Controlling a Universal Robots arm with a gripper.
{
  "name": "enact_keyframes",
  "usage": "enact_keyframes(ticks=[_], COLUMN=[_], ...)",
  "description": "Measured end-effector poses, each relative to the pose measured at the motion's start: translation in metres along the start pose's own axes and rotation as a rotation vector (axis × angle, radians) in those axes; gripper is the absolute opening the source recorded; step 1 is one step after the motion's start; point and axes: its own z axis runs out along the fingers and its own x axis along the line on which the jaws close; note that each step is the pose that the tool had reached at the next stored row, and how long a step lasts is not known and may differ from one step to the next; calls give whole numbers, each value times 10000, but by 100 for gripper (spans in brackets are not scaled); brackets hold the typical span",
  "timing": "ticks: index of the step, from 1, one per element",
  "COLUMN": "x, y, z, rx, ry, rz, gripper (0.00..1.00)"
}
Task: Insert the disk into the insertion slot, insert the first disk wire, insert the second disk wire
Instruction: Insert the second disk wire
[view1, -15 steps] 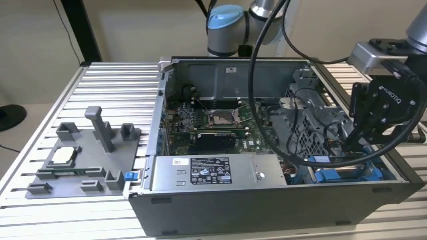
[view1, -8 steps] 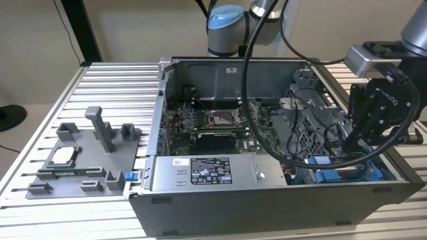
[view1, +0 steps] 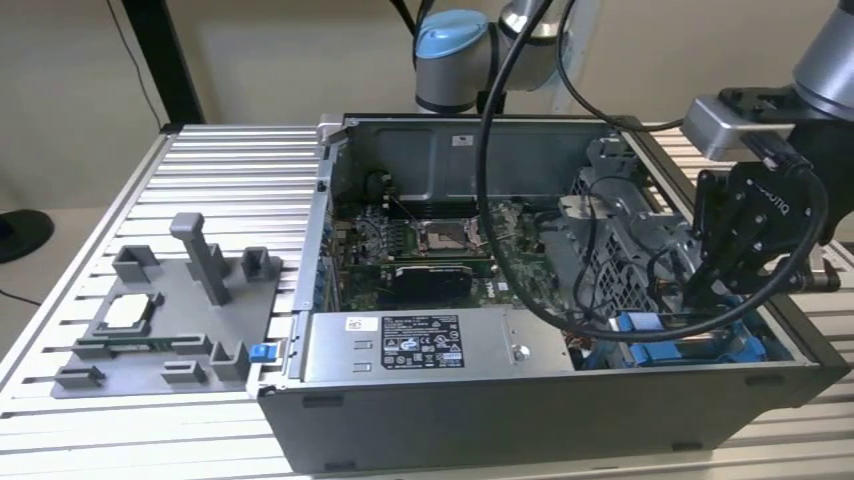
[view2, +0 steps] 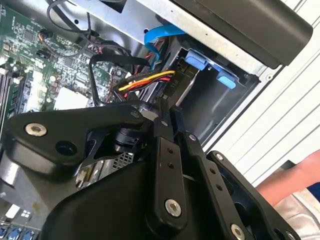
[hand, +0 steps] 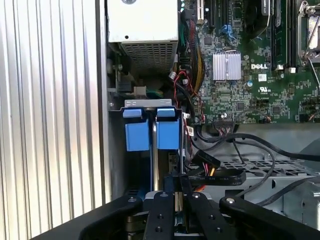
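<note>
At lower right of the exterior view, the end effector (view1: 699, 292), fingers together on a wire connector (hand: 178, 184), sits above the insertion slot (view1: 694, 345), black cables (view1: 561, 305) crowding beside it

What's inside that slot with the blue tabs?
In the first wrist view, the insertion slot holds two bright blue tabs at its mouth, with a pale metal edge between them. The gripper and black cables cover the deeper part, so what lies there is hidden.

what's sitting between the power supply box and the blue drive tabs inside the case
In the first wrist view, a cluster of loose wires and a small connector fill the gap between the power supply box and the blue drive tabs.
</note>
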Motion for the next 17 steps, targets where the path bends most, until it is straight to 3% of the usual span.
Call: enact_keyframes(ticks=[14, 17], x=[0, 1], y=[0, 1], z=[58, 60], rx=[224, 240], ry=[-32, -33], rz=[0, 0], gripper=[0, 0])
